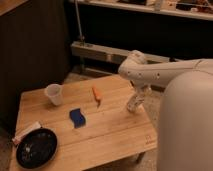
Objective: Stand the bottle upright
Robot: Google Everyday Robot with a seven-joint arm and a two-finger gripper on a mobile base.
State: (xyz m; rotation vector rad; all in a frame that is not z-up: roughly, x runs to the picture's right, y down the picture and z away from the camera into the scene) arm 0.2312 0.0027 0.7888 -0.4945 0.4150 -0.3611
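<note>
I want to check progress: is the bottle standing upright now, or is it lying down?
Nearly upright, leaning slightly: the bottle is held in the air above the table's right edge, with the gripper around it.

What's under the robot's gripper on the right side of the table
The gripper is raised over the right edge of the wooden table. A whitish bottle appears there; the arm hides most of it, so its pose stays unclear.

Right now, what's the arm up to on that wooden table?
The gripper is raised over the right edge of the wooden table, around a small whitish bottle that looks roughly upright. To its left lie an orange carrot, a blue sponge, a white cup and a black plate at the near-left corner.
</note>
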